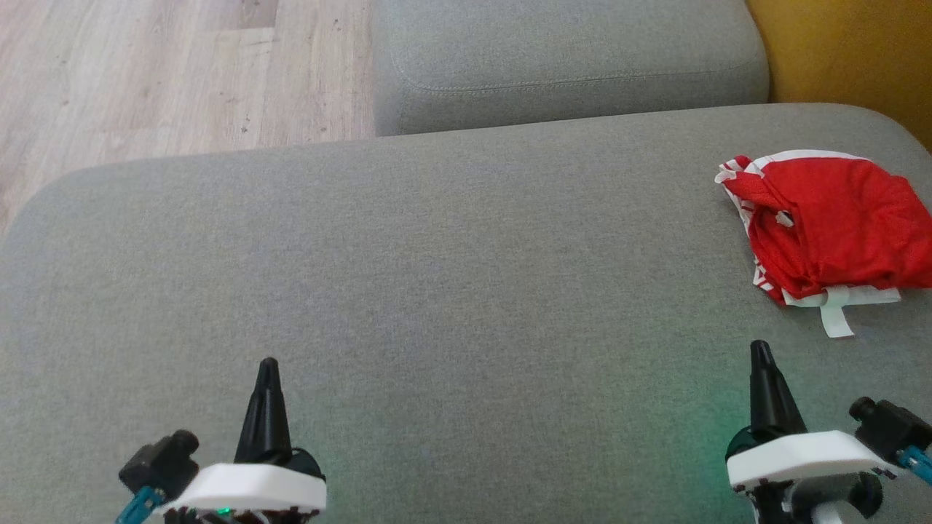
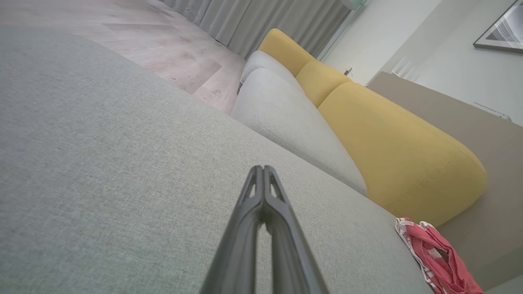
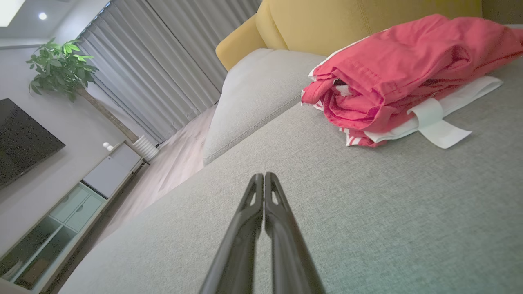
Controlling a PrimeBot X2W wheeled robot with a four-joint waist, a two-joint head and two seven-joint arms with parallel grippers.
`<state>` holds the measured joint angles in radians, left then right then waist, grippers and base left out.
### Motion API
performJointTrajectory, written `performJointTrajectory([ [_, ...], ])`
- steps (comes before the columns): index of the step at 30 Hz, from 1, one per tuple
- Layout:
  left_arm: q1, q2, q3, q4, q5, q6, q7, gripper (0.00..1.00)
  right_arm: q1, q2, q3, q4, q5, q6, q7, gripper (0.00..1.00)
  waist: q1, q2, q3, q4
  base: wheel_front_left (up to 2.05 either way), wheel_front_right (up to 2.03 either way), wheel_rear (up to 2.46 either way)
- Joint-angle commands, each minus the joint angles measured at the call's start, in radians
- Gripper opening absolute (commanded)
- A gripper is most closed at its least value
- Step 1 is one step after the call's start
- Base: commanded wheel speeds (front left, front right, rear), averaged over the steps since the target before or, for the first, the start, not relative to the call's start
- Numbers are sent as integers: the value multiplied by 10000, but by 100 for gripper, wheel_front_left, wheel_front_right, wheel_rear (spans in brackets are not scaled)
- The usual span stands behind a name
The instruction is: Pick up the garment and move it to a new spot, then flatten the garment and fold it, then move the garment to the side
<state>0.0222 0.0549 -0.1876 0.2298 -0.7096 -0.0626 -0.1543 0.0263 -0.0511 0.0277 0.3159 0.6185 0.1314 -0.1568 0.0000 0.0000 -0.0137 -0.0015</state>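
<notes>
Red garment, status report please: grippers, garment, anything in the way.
Left gripper shut, empty, over grey cushion. Right gripper shut, empty, short of red garment. Garment bundled at cushion's right side. Nothing between.

Red garment (image 1: 837, 218) (wht trim), grey sofa (image 1: 437, 291)

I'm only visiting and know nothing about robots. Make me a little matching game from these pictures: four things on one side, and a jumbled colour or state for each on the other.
Things:
1. garment
2. back cushion
3. left tool
4. floor

Colours or states:
A. pale wood
B. yellow
C. shut, holding nothing
D. red with white trim, bundled up

Pairs: 1-D, 2-B, 3-C, 4-A
</notes>
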Motion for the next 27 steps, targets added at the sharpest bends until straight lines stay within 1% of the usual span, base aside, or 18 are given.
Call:
performJointTrajectory([
  [1,-602,121,289,-245,-249,-73,48,0,-583,-152,9,-386,301,-2,81,0,0,0,2,1,0,0,0],
  [27,-804,164,998,-133,-3057,-260,752,0,-807,-187,-313,-494,3361,-4,795,0,0,0,54,5,0,0,0],
])
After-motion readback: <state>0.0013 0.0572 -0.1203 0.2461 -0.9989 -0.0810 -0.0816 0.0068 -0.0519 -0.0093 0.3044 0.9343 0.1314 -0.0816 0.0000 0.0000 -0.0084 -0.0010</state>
